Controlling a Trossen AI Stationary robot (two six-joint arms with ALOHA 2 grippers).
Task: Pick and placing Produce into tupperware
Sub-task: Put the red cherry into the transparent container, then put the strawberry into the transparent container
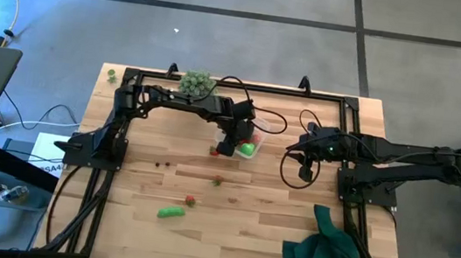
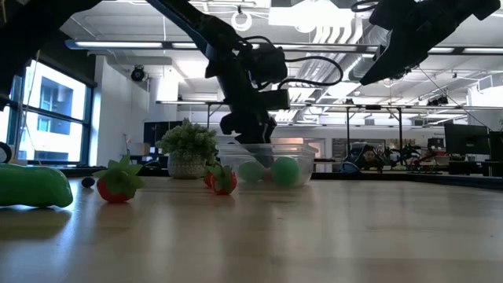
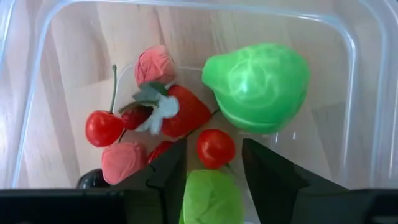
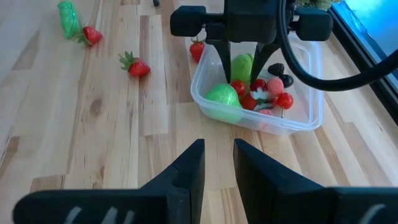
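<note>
Tupperware point(image 4: 258, 93) sits mid-worktop point(image 1: 245, 228) toward the far edge; bare wood on its near side. Left hand point(image 3: 212, 180) points down inside it, fingers narrowly apart around a light-green piece point(image 3: 210, 198). Right hand point(image 4: 217, 165) hovers beside it, slightly parted, holding nothing.

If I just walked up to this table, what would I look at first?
Probably the clear tupperware near the table's far edge, full of bright toy produce: red cherries, a strawberry and a big green round piece. The left gripper is dipped right into it, with a light green piece between its fingers. The right gripper waits open just beside the tupperware, over bare wood.
</note>
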